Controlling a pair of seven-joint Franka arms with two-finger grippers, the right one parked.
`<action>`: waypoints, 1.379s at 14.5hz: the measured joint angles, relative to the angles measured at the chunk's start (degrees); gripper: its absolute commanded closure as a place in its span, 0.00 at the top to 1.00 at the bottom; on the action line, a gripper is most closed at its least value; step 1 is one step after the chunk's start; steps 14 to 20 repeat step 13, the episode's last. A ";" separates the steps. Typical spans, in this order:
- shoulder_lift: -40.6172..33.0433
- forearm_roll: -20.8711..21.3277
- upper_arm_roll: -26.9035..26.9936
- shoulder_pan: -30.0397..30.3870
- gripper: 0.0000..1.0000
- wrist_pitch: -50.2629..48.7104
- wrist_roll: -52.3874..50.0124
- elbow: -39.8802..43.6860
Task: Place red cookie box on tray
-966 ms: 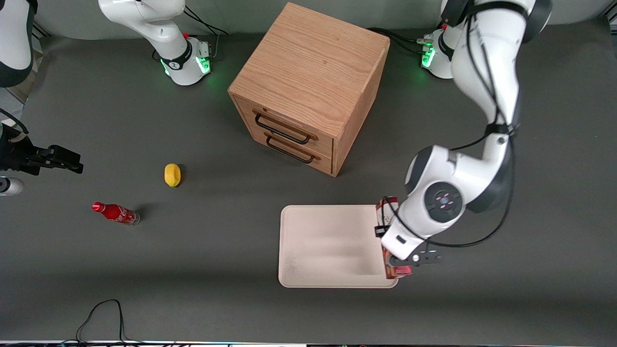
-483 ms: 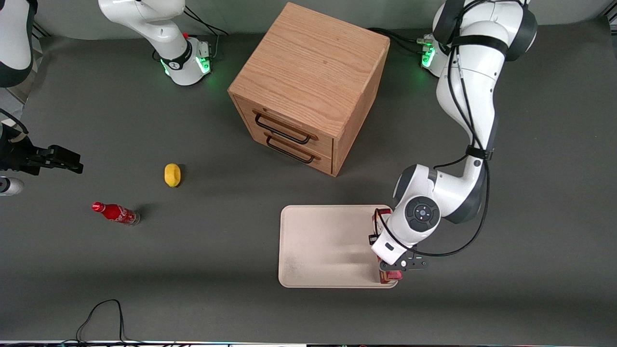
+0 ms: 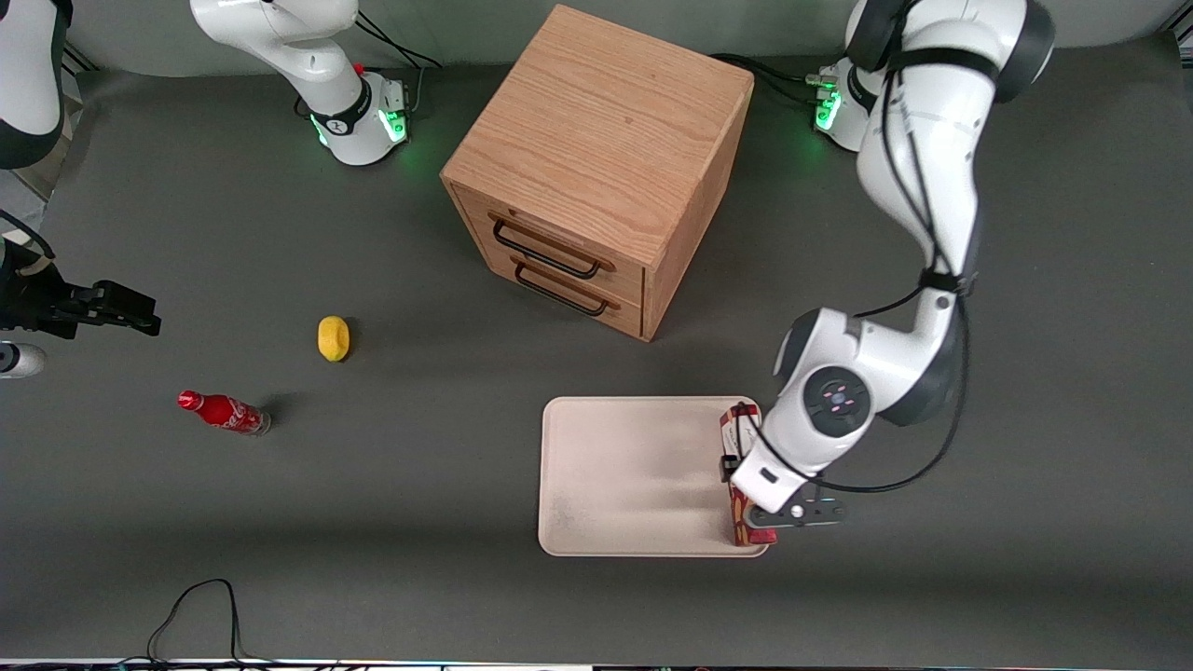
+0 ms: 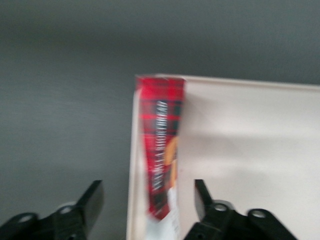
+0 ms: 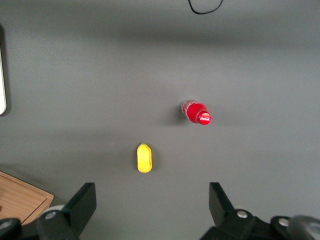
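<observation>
Release of the box at the tray edge.
Gripper spread, fingers clear of the box, which stands on its narrow side just inside the tray's rim; retreat straight up to avoid tipping it.

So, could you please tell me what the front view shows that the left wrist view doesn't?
Front view only: the wooden drawer cabinet, lemon and red soda bottle toward the parked arm's end. Left wrist view only: the gripper with fingers open, clear of the box. Both: the red cookie box on edge along the tray rim.
</observation>
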 measured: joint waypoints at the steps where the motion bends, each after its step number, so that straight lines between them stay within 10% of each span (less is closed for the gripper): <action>1: -4.48 -0.02 0.07 1.48 1.00 -1.05 1.34 -3.29; 13: -47.78 0.08 0.51 16.19 1.00 -24.02 20.44 -31.38; 20: -47.78 0.08 0.51 16.19 1.00 -24.02 20.44 -31.38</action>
